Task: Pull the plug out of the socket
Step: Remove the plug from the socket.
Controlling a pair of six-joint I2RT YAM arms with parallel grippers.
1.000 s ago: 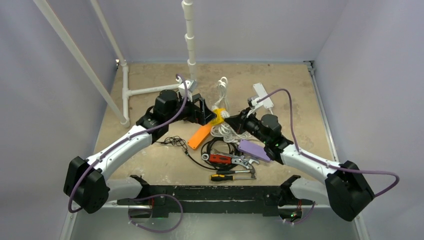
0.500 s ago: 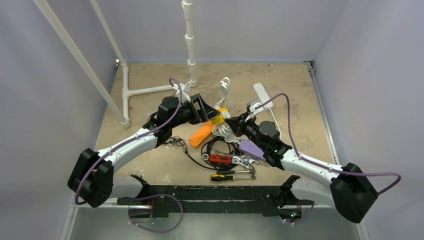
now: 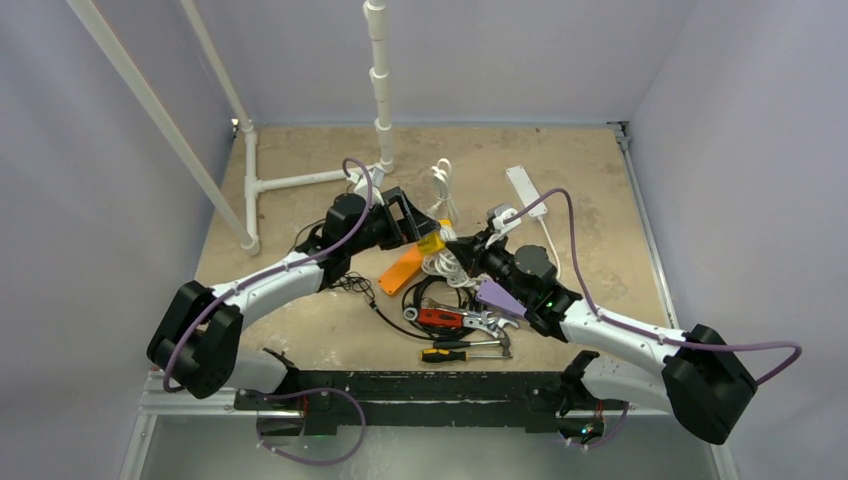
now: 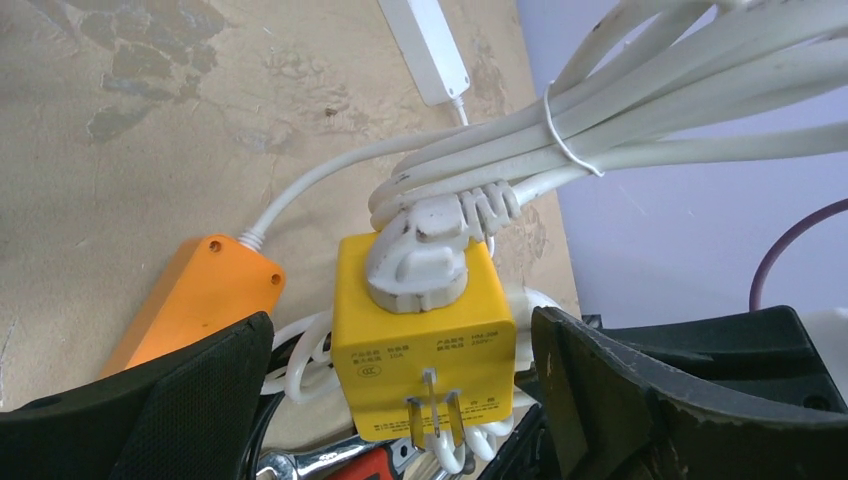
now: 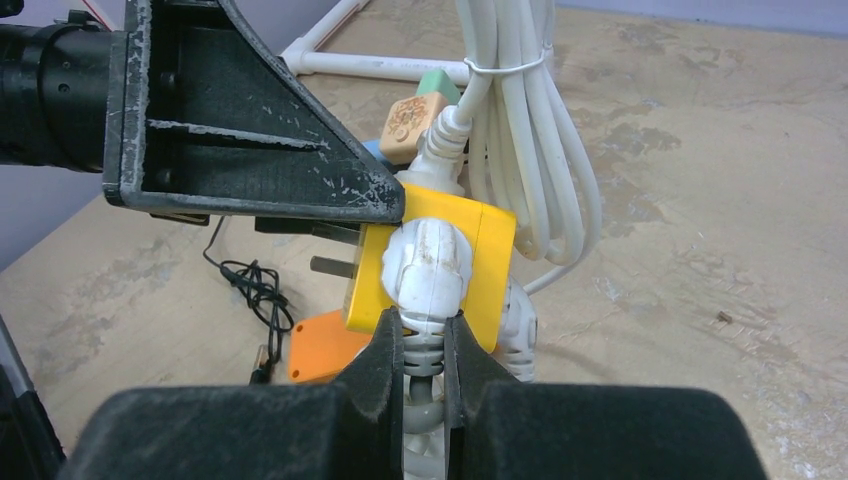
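The socket is a yellow cube [image 3: 432, 243] with bare metal prongs on one face, held up over the table's middle. White plugs sit in it. My right gripper [image 5: 424, 345] is shut on the ribbed neck of one white plug [image 5: 430, 265], which is seated in the cube face [image 5: 492, 262] turned to that camera. A second white plug [image 4: 418, 255] in the top face runs into a tied white cable bundle [image 4: 600, 110]. My left gripper [image 4: 400, 330] is open, its black fingers [image 4: 205, 400] standing on either side of the socket [image 4: 425, 340] with gaps on both sides.
Under the cube lie an orange power strip [image 3: 402, 268], loops of white cable, a black lead [image 3: 352, 283], a purple piece [image 3: 500, 297], a wrench, a red tool [image 3: 440, 318] and a screwdriver [image 3: 462, 352]. A white power strip [image 3: 524, 190] and a white pipe frame [image 3: 300, 180] are at the back.
My left arm has come down a little, and its open fingers flank the yellow cube. My right gripper has shifted slightly left with the plug still in it.
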